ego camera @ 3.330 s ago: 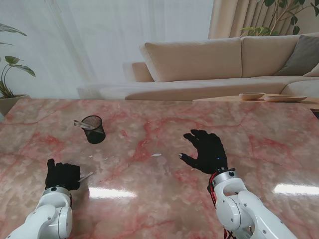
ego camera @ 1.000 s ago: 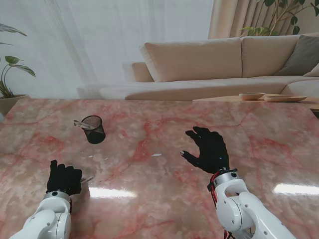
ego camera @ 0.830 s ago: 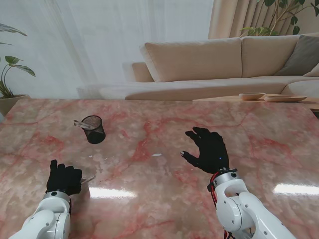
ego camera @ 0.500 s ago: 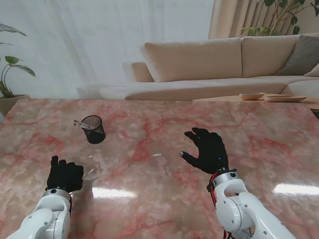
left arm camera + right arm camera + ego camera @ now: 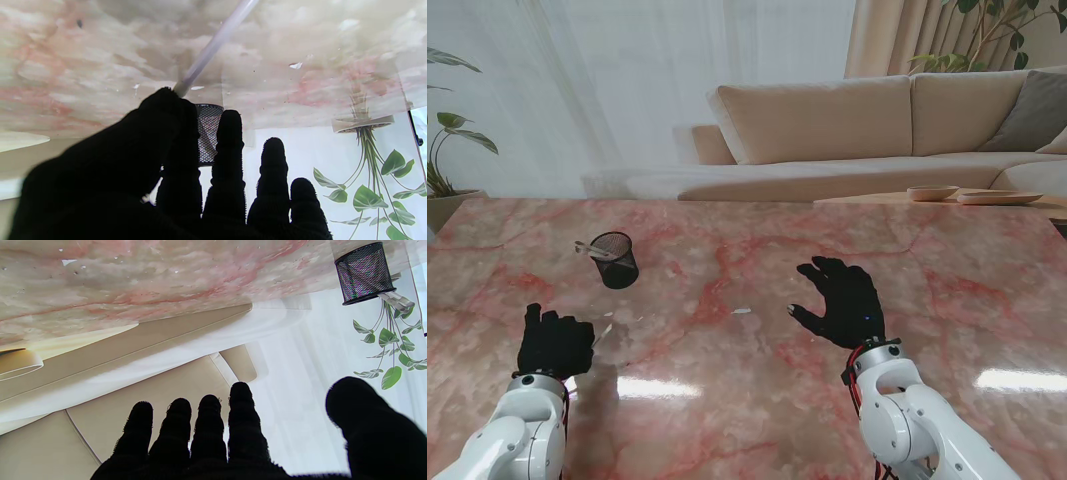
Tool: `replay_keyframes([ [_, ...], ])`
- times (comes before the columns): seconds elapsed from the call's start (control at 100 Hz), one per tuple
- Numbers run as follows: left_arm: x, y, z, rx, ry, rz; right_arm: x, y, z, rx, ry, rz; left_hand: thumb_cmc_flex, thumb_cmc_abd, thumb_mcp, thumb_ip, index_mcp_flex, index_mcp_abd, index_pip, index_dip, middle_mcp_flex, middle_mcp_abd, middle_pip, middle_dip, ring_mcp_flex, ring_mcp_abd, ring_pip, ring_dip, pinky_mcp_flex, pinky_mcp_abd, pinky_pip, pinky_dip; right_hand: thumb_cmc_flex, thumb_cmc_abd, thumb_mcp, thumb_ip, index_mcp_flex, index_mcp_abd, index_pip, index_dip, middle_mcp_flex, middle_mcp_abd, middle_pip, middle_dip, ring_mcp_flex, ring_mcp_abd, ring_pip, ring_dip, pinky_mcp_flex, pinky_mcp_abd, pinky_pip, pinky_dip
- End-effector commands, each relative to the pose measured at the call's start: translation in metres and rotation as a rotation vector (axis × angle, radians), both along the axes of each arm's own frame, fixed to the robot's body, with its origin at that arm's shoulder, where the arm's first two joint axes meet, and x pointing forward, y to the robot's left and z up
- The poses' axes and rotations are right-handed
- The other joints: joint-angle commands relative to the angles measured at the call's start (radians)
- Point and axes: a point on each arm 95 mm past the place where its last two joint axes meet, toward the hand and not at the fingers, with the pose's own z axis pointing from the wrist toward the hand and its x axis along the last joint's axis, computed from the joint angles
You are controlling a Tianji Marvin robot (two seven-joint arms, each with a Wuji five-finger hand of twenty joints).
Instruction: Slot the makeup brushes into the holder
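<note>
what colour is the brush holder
Black wire mesh holder, clearest in the right wrist view.

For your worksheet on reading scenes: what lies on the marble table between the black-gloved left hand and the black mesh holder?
In the stand view, the left hand pinches a pale makeup brush pointing toward the mesh holder; otherwise only bare pink marble table.

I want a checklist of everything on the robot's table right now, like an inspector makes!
Surface: pink marble table, glossy, glare spots.
Job's things: black mesh holder upright, brushes leaning out of it; another brush pinched in the left hand.
Clutter: small white fleck mid-table.
Hands: left hand part open, holding the brush; right hand open, holding nothing.
Cables: red wires at the right wrist.
Surroundings: beige sofa, curtains, plants, side table with dishes.
</note>
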Motion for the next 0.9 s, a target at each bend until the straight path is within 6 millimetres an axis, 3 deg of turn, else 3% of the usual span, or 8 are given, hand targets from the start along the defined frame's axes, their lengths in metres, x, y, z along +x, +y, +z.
replay_keyframes([
  [0.0, -0.002, -0.003, 0.004, -0.011, -0.017, -0.004, -0.002, 0.000, -0.004, 0.000, 0.022, -0.003, 0.018, 0.049, -0.006, -0.008, 0.045, -0.083, 0.054, 0.039, 0.046, 0.008, -0.011, -0.001, 0.021, -0.010, -0.024, 0.007, -0.003, -0.015, -0.027, -0.010, -0.011, 0.005, 0.005, 0.007, -0.006, -0.011, 0.008, 0.006, -0.002, 0.000, 0.005, 0.017, 0.005, -0.013, 0.003, 0.025, -0.023, 0.006, 0.002, 0.013],
  [0.5, -0.005, -0.003, 0.033, -0.154, -0.153, 0.032, -0.002, -0.001, -0.004, -0.002, 0.022, -0.004, 0.030, 0.058, -0.023, -0.006, 0.038, -0.080, 0.057, 0.044, 0.056, 0.001, -0.014, 0.077, 0.026, -0.008, -0.018, 0.014, -0.002, -0.024, -0.028, -0.013, -0.012, 0.007, 0.001, 0.005, -0.005, -0.011, 0.008, 0.006, -0.003, 0.001, 0.004, 0.017, 0.004, -0.012, 0.002, 0.025, -0.022, 0.007, 0.002, 0.013],
  [0.89, 0.004, -0.002, 0.069, -0.258, -0.296, 0.052, -0.001, 0.000, -0.003, -0.009, 0.025, 0.001, 0.037, 0.068, -0.039, -0.003, 0.029, -0.084, 0.058, 0.045, 0.050, -0.006, -0.024, 0.094, 0.019, -0.013, -0.023, 0.014, 0.001, -0.032, -0.040, -0.029, -0.013, 0.011, -0.003, 0.004, -0.006, -0.011, 0.008, 0.005, -0.005, 0.000, 0.003, 0.017, 0.003, -0.013, 0.001, 0.025, -0.023, 0.007, 0.002, 0.013],
])
